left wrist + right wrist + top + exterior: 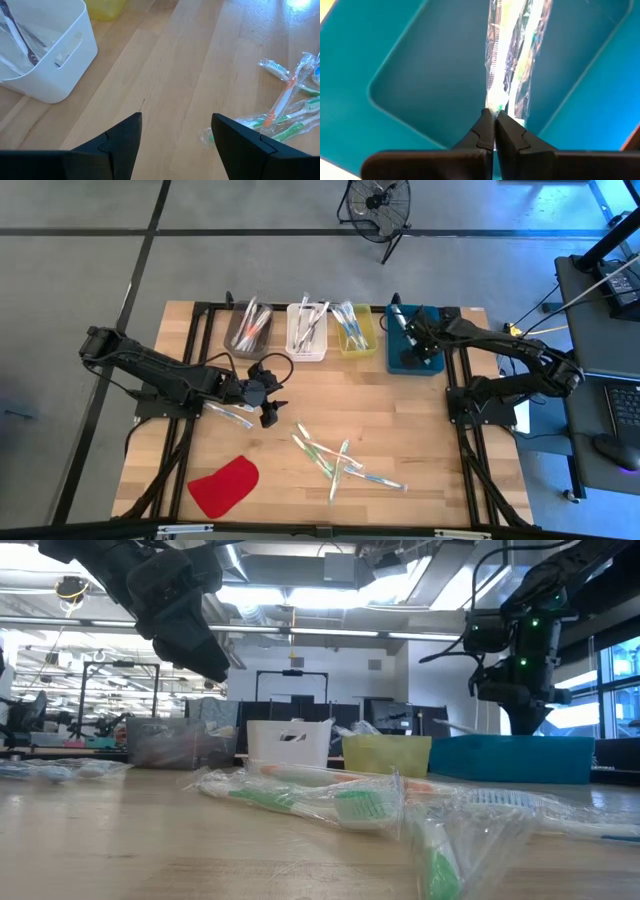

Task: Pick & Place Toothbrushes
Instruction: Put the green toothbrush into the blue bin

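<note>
Several toothbrushes [335,462] in clear wrappers lie loose on the wooden table near its front, also seen in the low view [330,802] and the left wrist view [287,107]. Two more toothbrushes lie beside my left gripper [268,406], which hovers open over bare wood [177,120]. My right gripper [408,330] is over the blue bin [430,350], shut on a wrapped toothbrush [512,45]. Other toothbrushes stand in the grey [247,330], white [307,330] and yellow [356,330] bins. My right gripper pinches one end of the wrapped toothbrush [495,104] between its two fingertips, coming steeply from above. The toothbrush runs on from the fingers, along their line, down into the blue bin [420,85]. Its other end lies outside the wrist view.
Four bins stand in a row along the table's far edge. A flat red piece [224,486] lies at the front left. Bare wood lies between the bins and the loose pile. A fan [378,205] stands on the floor beyond the table.
</note>
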